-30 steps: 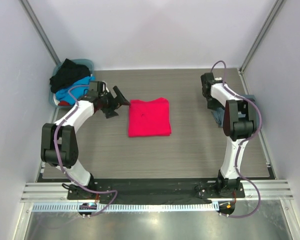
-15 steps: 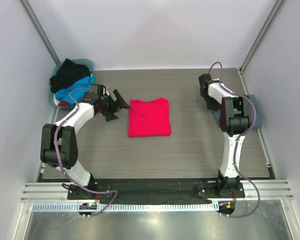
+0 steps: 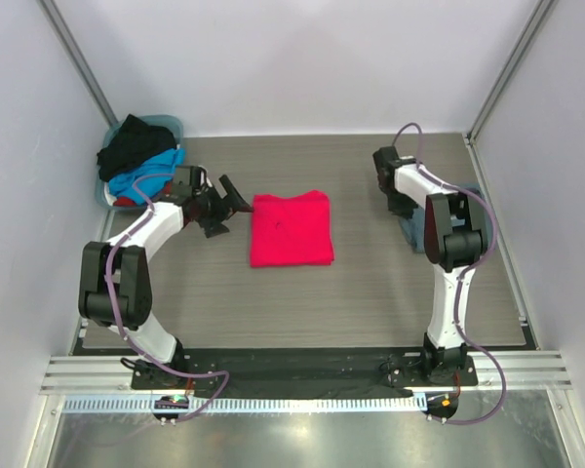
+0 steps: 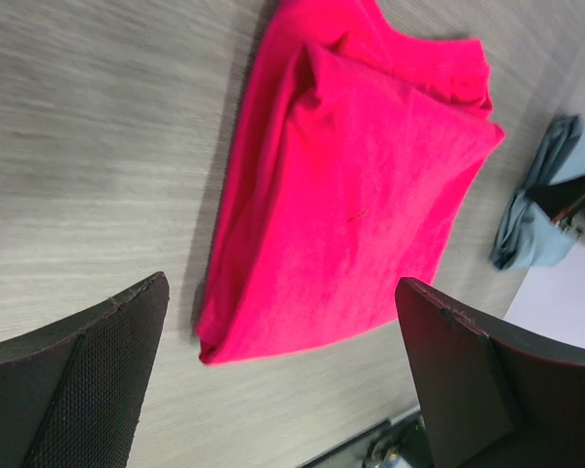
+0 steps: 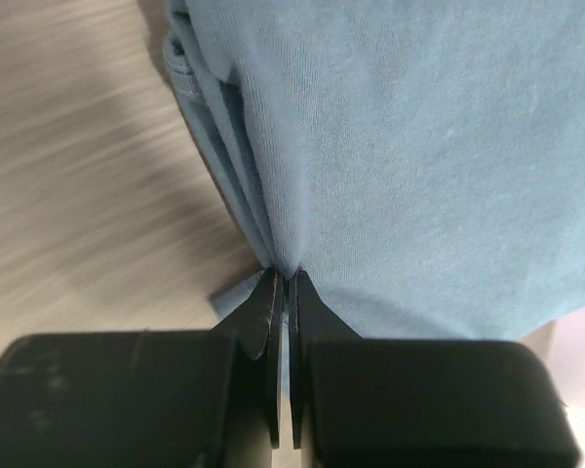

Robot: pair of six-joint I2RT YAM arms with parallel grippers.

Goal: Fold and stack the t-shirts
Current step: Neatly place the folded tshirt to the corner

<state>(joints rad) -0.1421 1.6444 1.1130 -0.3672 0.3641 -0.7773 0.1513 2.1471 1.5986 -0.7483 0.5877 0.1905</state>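
Note:
A folded red-pink t-shirt lies flat in the middle of the table. My left gripper hovers just left of it, open wide, with nothing between its fingers. At the right side of the table, my right gripper is shut on a pinched fold of a slate grey-blue t-shirt. That shirt lies bunched on the table, and most of it is hidden behind the right arm in the top view.
A teal bin at the back left holds a heap of black and bright blue shirts. White walls close in the table on three sides. The table's right edge runs near the right arm.
My right gripper has shut on the grey-blue t-shirt and moved left, pulling the cloth with it. The left gripper has barely moved and stays open.

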